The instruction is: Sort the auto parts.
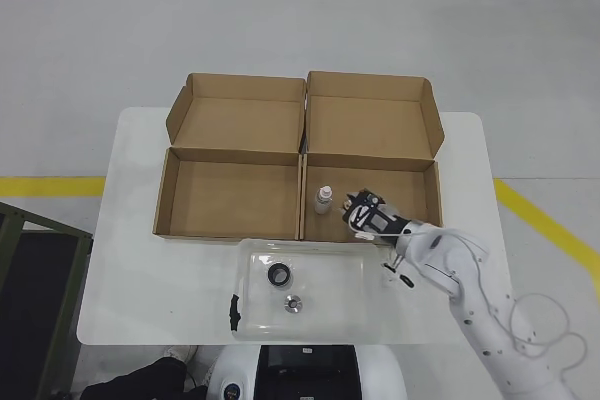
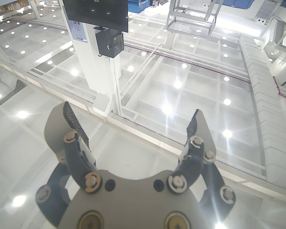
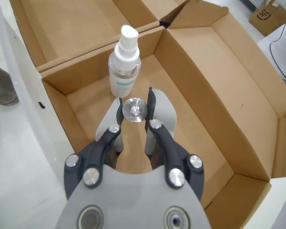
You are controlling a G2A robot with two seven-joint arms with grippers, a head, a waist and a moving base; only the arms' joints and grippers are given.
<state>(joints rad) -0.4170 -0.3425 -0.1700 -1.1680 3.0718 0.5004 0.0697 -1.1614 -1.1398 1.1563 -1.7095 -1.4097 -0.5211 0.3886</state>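
Too small to identify from above: dark ring (image 1: 279, 273) and pale round part (image 1: 294, 304) in clear tray (image 1: 350, 290). Cut off at wrist-view edge: grey cylinder (image 3: 1, 84). Masked from above by right pincer (image 1: 352, 212): gripped disc (image 3: 134, 113).

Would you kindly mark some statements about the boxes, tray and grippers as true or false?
1. The right gripper is shut on a round metal disc. True.
2. The spray bottle lies on its side. False: it stands upright in a cardboard box.
3. The left gripper is open and holds nothing. True.
4. The tray holds four parts. False: two show, a black ring and a small metal part.
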